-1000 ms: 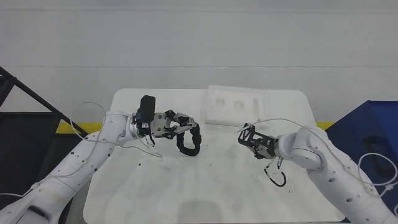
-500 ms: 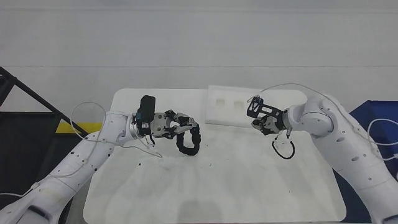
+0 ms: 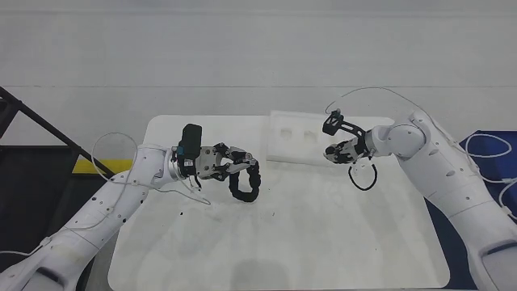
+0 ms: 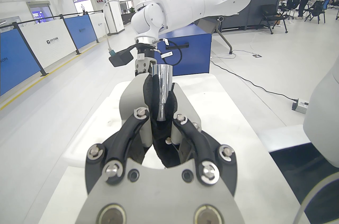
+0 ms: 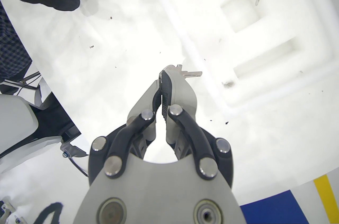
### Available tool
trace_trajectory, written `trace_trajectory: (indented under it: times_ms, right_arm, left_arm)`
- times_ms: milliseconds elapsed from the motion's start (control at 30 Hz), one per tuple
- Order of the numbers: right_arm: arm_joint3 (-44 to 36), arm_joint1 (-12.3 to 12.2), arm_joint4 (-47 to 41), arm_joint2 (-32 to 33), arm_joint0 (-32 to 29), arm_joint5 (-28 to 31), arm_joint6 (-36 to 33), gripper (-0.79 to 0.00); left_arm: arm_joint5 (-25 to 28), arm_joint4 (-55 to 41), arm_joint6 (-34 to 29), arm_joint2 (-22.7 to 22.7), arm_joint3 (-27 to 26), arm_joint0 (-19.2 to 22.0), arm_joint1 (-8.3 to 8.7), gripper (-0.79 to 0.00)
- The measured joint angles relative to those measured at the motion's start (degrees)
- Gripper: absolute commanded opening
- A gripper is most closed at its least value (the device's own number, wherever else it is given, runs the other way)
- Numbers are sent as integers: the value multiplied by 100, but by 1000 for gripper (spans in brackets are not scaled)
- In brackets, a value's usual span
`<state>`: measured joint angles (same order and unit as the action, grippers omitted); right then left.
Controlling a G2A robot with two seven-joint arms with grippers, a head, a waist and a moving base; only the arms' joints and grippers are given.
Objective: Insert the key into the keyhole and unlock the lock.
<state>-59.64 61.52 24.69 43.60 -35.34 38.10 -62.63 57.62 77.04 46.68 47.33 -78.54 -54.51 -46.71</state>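
Glossy chrome lock (image 4: 162,87), its loop (image 3: 246,187) matt black cloth; metal key (image 5: 191,73); matt foam tray (image 5: 312,23)

White foam tray (image 3: 279,155) with recesses, white table (image 3: 307,234), blue cabinet (image 4: 197,58)

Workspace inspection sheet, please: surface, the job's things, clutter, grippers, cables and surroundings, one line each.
Surface: white table, scuffed, with a grey smudge.
Job's things: lock, a black cable loop with a chrome cylinder, in the left gripper; key in the right gripper, blade sticking out sideways, beside the foam tray.
Clutter: small dark specks on the table.
Grippers: left gripper fingers shut on the lock; right gripper fingers shut on the key.
Cables: white cable arcs off the right arm.
Surroundings: blue cabinet beyond the table; barrier panels on the hall floor.
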Motion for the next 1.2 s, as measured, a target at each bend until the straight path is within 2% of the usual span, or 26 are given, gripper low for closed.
trace_trajectory:
  times_ms: [533,633,833,1067,1200]
  right_arm:
    - [0,-4,-59,32,-50,14,66,-785]
    - [225,-43,-405,212,-150,71,383,-785]
    - [768,-50,-1430,313,-47,257,-116,-785]
    - [1447,46,-2492,-53,207,119,-237,-785]
    - [1872,121,-2755,-248,408,104,-252,-785]
  left_arm:
    - [0,0,0,0,0,0,0,-785]
    - [0,0,0,0,0,0,0,-785]
    - [0,0,0,0,0,0,0,-785]
    - [0,0,0,0,0,0,0,-785]
    - [0,0,0,0,0,0,0,-785]
